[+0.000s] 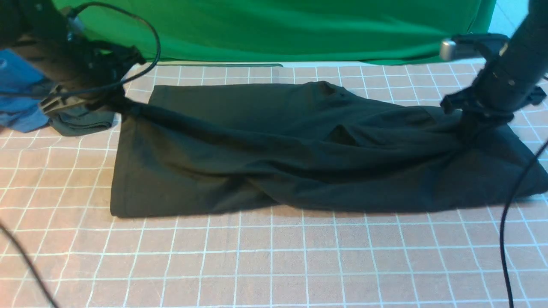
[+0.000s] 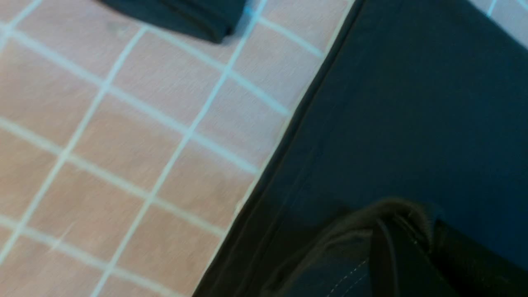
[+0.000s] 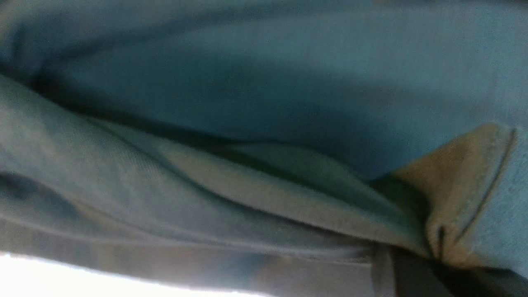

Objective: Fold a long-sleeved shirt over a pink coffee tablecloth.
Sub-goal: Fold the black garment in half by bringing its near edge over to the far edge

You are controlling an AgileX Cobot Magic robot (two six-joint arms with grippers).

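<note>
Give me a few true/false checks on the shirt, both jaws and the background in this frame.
1. The black shirt lies on the pink checked cloth. True.
2. Both jaws hang open above the shirt. False: the left jaws and the right jaws are each shut on shirt fabric, at opposite ends.
3. A blue garment lies at the robot's far left. True.
4. The hanging cloth behind is red. False: the backdrop is green.
</note>
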